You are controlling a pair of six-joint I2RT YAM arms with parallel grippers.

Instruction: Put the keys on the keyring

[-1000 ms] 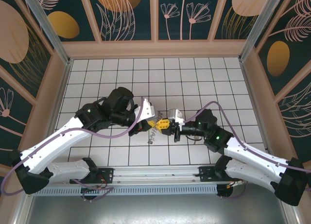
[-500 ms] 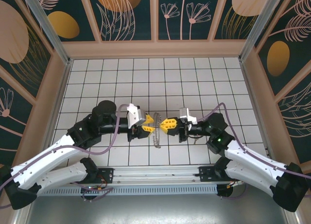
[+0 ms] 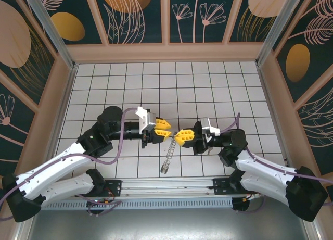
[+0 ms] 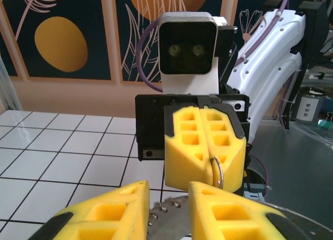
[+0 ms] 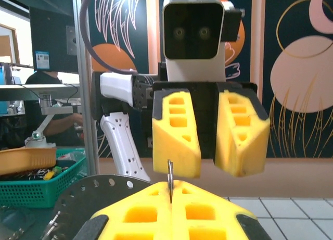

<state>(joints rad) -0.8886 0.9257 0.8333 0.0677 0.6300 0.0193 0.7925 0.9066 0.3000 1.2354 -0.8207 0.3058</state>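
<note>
**Keyring**: a thin, silvery-brown strand of coiled, spring-like wire. Its upper end is pinched between the closed yellow pads of the right gripper. From above, the strand slants down from there toward the near edge of the tiled surface, roughly midway between the left and right edges (whether its lower end rests on the tiles cannot be told). In both wrist views, a short curved piece of the wire stands upright out of the seam between the pads.

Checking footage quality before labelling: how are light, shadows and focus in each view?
Top external view: even light, crisp tiles, soft shadows under the arms; the keyring too thin to resolve well. Left wrist view: the right gripper sharp. Right wrist view: the left gripper sharp, room behind brighter.
</note>
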